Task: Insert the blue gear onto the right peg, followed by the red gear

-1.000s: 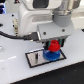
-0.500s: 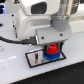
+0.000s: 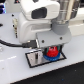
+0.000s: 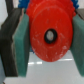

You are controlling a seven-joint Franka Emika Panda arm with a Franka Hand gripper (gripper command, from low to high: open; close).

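On the plate: the blue gear (image 3: pixel 50 57) lies flat at the exterior view's right end of the black-rimmed grey plate (image 3: pixel 34 60), only its toothed blue edge showing under the red one.
Red gear look: the red gear (image 4: pixel 50 34) is a thick, round, bright red disc with a dark centre hole and small teeth along its rim; in the wrist view it fills the space between the pads.
Red gear place: in the exterior view it sits directly over the blue gear, narrower than it, at the plate's right end; whether the two touch cannot be told.
Right peg: its light grey top shows through the red gear's centre hole in the wrist view.
Plate: its left part is bare grey, with a small dark upright pin (image 3: pixel 35 51) near its far edge.
Arm pose: the white Panda wrist points straight down over the plate, the grey hand body low above the gears.
Gripper: the gripper (image 4: pixel 45 40) has its teal pads (image 4: pixel 22 45) pressed on opposite sides of the red gear, pinching it by the rim.
Table: a white table (image 3: pixel 15 70) carries the plate.
Change: compared with a second ago, the hand is lower and the red gear is closer to the blue gear; the plate and blue gear lie where they were.
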